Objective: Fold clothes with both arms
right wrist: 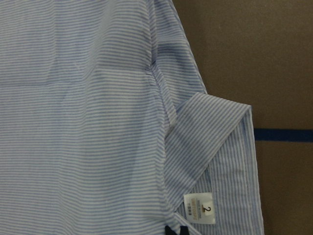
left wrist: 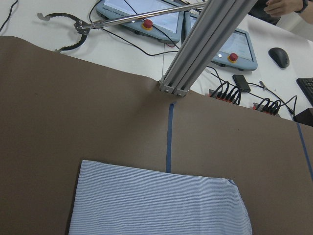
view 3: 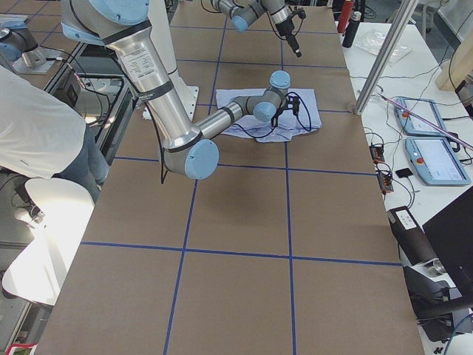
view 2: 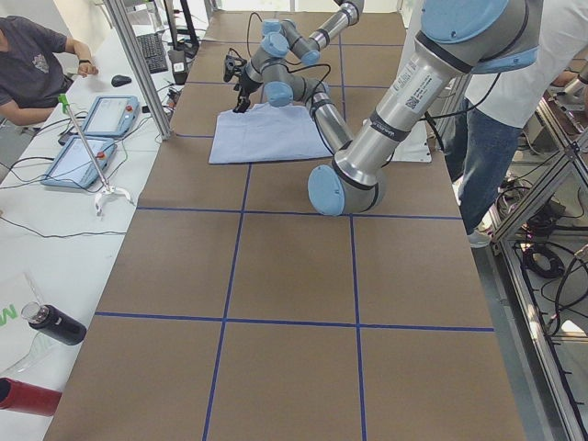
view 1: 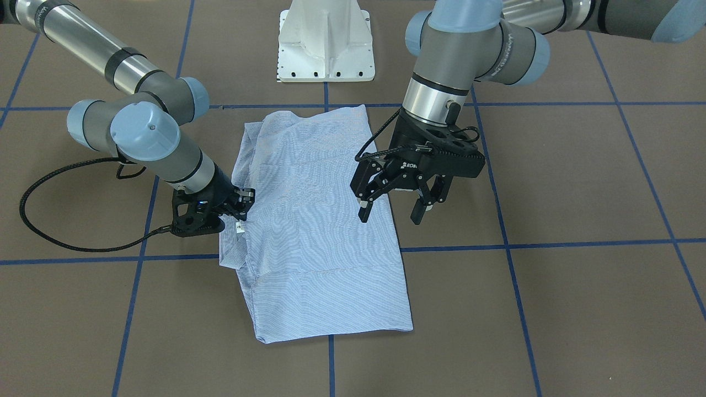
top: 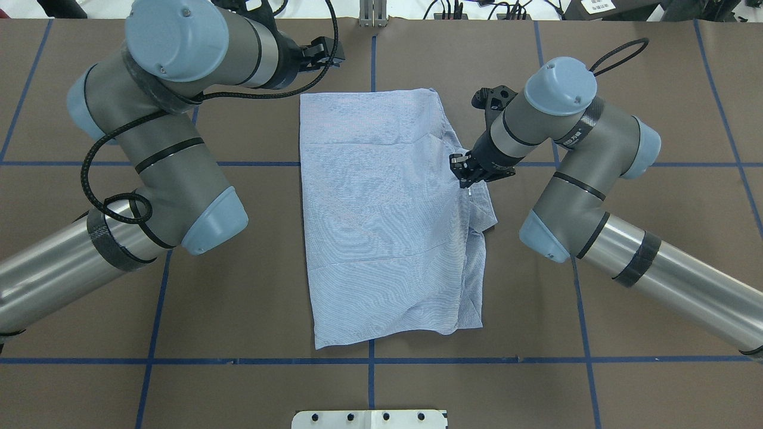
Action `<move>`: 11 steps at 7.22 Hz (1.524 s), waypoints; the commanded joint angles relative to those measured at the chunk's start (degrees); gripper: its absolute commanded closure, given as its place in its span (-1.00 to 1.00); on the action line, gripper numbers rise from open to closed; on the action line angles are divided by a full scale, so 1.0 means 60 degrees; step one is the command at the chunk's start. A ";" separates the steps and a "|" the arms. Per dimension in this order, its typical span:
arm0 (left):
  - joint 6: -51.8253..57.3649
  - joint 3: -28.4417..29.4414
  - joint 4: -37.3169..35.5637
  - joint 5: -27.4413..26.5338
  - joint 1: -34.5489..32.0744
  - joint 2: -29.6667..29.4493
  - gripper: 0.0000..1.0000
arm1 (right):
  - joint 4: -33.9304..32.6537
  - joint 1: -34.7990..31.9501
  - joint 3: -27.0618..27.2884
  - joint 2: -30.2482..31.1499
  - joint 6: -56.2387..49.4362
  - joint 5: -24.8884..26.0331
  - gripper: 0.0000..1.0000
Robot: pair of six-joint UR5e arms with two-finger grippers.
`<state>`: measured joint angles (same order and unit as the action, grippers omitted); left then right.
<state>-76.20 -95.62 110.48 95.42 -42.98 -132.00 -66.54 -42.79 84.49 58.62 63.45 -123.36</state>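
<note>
Shirt (top: 381, 214) lies flat mid-table, already folded to a rough rectangle. Its long axis runs from the robot's base straight out to the far side. The left edge is clean; the right edge is rumpled, with layers sticking out.

Right gripper (top: 468, 177) is down on that rumpled right edge, about halfway along, right by the neck label (right wrist: 200, 208). In the wrist view its tips sit together at the cloth with creases running into them, so I read it as pinched on the fabric.

Left gripper (view 1: 391, 212) hangs above the opposite edge, nearer the far end than the right one. Its jaws are wide apart, one finger over cloth and the other over bare table (top: 626, 268). It holds nothing.

What matters for you: the left edge sits directly under the open jaws and runs parallel to the long axis. My guess is the left needs to move back toward the base, drop and close to match the right. Check that it takes every layer, not just the top one.
</note>
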 commanded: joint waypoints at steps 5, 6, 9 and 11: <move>0.0000 0.0000 0.0000 0.0035 -0.0015 0.0012 -0.97 | 0.0031 -0.0120 0.0301 0.0364 0.0132 -0.0050 0.98; 0.0000 0.0000 0.0014 0.0049 -0.0015 0.0012 -0.97 | 0.0017 -0.0106 0.0506 0.0569 0.0132 -0.0050 0.70; -0.0015 0.0000 0.0000 0.0078 -0.0015 0.0012 -0.97 | 0.0089 -0.0091 0.0465 0.0586 0.0132 0.0008 -0.98; -0.0087 -0.0538 -0.0059 0.0702 -0.0029 0.0419 -0.98 | 0.0119 -0.0178 0.0886 0.0571 0.0292 -0.0006 -0.99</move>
<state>-76.40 -96.79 110.32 96.96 -43.12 -131.07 -65.88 -43.51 88.25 62.04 64.53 -123.41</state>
